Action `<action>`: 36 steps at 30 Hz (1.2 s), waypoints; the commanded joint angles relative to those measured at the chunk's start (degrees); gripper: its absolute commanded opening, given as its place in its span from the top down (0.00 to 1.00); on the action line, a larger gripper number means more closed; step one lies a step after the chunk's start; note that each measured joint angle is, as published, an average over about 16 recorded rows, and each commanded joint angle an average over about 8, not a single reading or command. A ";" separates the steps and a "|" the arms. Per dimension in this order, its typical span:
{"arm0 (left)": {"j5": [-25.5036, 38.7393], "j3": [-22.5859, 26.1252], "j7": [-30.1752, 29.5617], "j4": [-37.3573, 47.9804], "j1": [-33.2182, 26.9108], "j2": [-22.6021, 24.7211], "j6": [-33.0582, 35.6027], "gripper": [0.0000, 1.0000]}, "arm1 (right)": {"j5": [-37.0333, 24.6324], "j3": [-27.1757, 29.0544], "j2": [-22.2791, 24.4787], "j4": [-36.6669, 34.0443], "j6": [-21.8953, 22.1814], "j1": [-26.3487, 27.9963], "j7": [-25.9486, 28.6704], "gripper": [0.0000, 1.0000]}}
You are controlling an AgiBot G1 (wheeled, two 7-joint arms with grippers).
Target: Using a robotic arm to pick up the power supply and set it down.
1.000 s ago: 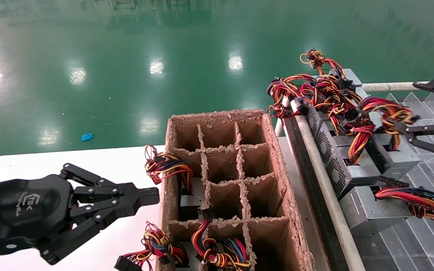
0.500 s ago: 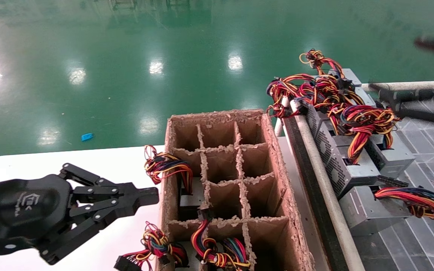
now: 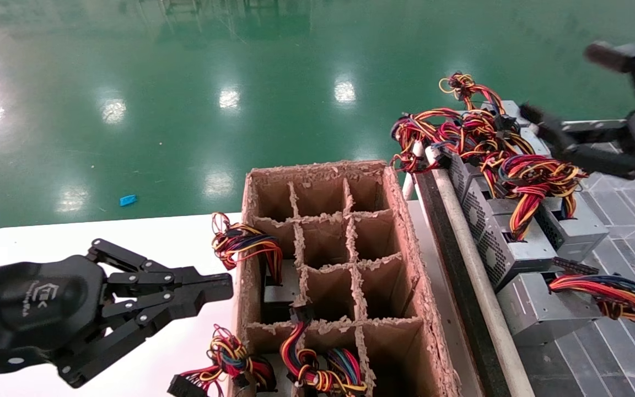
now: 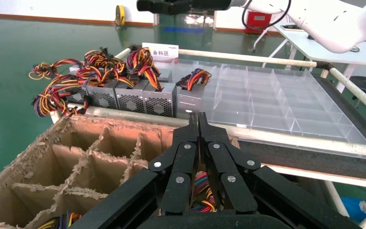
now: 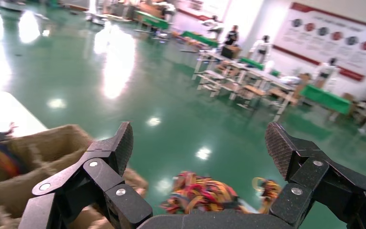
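Observation:
Several silver-grey power supplies [image 3: 516,251] with perforated grilles stand in a row on the right-hand rack, red, yellow and black wires [image 3: 538,171] piled on top. They also show in the left wrist view [image 4: 124,98]. My right gripper [image 3: 565,85] hangs open above and beyond the far end of the row, holding nothing. In its own view the right gripper [image 5: 201,143] spreads wide over blurred wires [image 5: 200,195]. My left gripper [image 3: 224,286] is shut and empty beside the cardboard box [image 3: 405,220]. Its own view shows the left gripper [image 4: 198,117] closed tip to tip.
The brown box with grid dividers [image 4: 90,157] holds wire bundles [image 3: 306,369] in its near cells. A clear partitioned tray [image 4: 267,100] lies to the right of the power supplies. A metal rail [image 3: 477,275] runs between box and rack. Green floor lies beyond the white table [image 3: 75,237].
My right gripper has lifted from the wire bundle on the row and swung up and away, still open. The bundle settled slightly leftward. The left arm has not moved.

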 commanded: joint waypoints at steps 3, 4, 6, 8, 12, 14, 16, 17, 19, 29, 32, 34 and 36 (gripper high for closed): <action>0.00 0.00 0.00 0.00 0.00 0.00 0.00 0.00 | 1.66 -2.26 0.15 0.02 -1.81 0.57 0.54 0.00; 0.00 0.00 0.00 0.00 0.00 0.00 0.00 0.00 | 2.09 -2.83 0.19 0.03 -2.27 0.71 0.67 0.00; 0.00 0.00 0.00 0.00 0.00 0.00 0.00 0.00 | 2.91 -3.96 0.26 0.04 -3.17 1.00 0.94 0.00; 0.00 0.00 0.00 0.00 0.00 0.00 0.00 0.00 | 3.73 -5.06 0.33 0.05 -4.05 1.27 1.20 0.00; 0.00 0.00 0.00 0.00 0.00 0.00 0.00 0.00 | 5.38 -7.31 0.48 0.08 -5.85 1.84 1.73 0.00; 0.00 0.00 0.00 0.00 0.00 0.00 0.00 0.00 | 6.21 -8.43 0.56 0.09 -6.76 2.12 2.00 0.00; 0.00 0.00 0.00 0.00 0.00 0.00 0.00 0.00 | 7.06 -9.58 0.63 0.10 -7.67 2.41 2.27 0.00; 0.00 0.00 0.00 0.00 0.00 0.00 0.00 0.00 | 7.46 -10.13 0.67 0.11 -8.11 2.55 2.40 0.00; 0.00 0.00 0.00 0.00 0.00 0.00 0.00 0.00 | 8.29 -11.26 0.74 0.12 -9.02 2.83 2.67 0.00; 0.00 0.00 0.00 0.00 0.00 0.00 0.00 0.00 | 12.43 -16.87 1.11 0.18 -13.51 4.25 4.00 0.00; 0.00 0.00 0.00 0.00 0.00 0.00 0.00 0.00 | 13.67 -18.55 1.22 0.19 -14.86 4.67 4.40 0.00; 0.00 0.00 0.00 0.00 0.00 0.00 0.00 0.00 | 14.48 -19.65 1.30 0.20 -15.74 4.95 4.66 0.00; 0.00 0.00 0.00 0.00 0.00 0.00 0.00 0.00 | 15.31 -20.78 1.37 0.22 -16.64 5.23 4.93 0.00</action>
